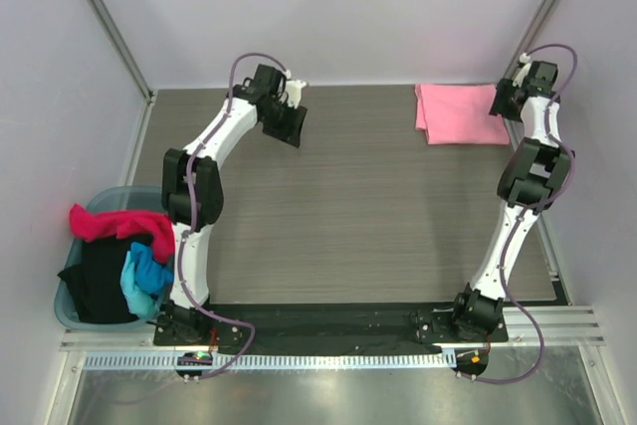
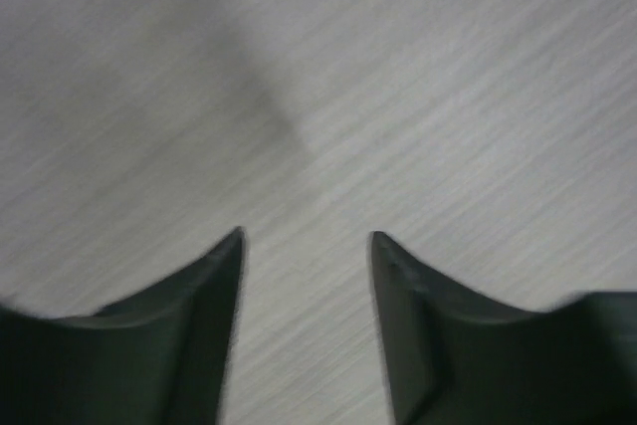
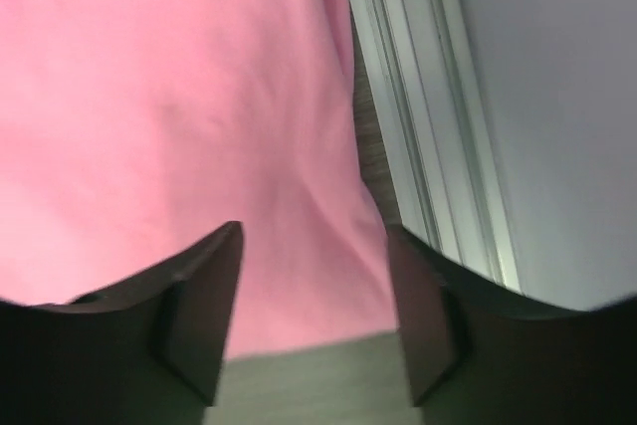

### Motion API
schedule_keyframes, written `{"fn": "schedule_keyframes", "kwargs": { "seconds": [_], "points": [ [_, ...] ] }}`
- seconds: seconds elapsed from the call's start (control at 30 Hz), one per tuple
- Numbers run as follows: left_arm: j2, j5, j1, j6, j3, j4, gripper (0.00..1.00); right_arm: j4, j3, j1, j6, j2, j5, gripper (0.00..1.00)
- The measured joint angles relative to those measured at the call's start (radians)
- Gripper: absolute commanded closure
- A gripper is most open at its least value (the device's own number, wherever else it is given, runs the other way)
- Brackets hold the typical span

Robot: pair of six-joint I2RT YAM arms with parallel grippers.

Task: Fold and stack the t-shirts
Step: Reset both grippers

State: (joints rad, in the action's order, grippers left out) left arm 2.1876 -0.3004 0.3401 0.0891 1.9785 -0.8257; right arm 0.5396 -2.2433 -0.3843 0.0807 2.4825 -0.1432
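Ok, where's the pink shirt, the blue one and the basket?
pink t-shirt (image 1: 460, 113): top view, middle of the folded cloth.
blue t-shirt (image 1: 142, 279): top view, middle of the bunch.
basket (image 1: 111, 193): top view, its far rim.

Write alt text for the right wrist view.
A light pink t-shirt fills most of the view, lying flat on the grey table beside a metal frame rail. The right gripper hangs open over its near edge, holding nothing.

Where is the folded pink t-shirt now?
In the top view, the pink t-shirt lies folded at the far right of the table, just beside the right tool.
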Motion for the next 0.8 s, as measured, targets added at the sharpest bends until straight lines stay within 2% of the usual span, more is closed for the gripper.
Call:
{"fn": "schedule_keyframes", "kwargs": {
  "seconds": [0.07,0.1,0.17,0.23,0.33,0.47,0.63,0.8],
  "points": [
    [-0.005,0.017,-0.005,-0.003,0.042,0.010,0.34,-0.017,0.075,0.000,-0.010,-0.094,-0.013,0.24],
    [-0.016,0.023,-0.008,-0.005,0.067,0.022,0.33,-0.020,0.113,0.001,-0.016,-0.154,-0.026,0.01],
    [-0.045,0.023,-0.018,-0.008,0.088,0.031,0.27,-0.034,0.170,0.006,-0.024,-0.269,-0.054,0.00],
    [-0.092,0.013,-0.032,-0.014,0.089,0.032,0.17,-0.057,0.230,0.017,-0.026,-0.390,-0.084,0.00],
    [-0.182,-0.004,-0.066,-0.033,0.045,0.047,0.07,-0.086,0.361,0.058,-0.021,-0.576,-0.129,0.00],
    [-0.316,-0.013,-0.116,-0.051,-0.059,0.050,0.03,-0.084,0.564,0.225,-0.014,-0.749,-0.139,0.00],
    [-0.424,0.053,-0.139,-0.058,-0.161,0.038,0.00,-0.005,0.714,0.447,-0.026,-0.794,-0.031,0.00],
    [-0.506,0.099,-0.141,-0.048,-0.254,0.009,0.00,0.070,0.835,0.530,-0.029,-0.895,0.019,0.00]
  ]
}}
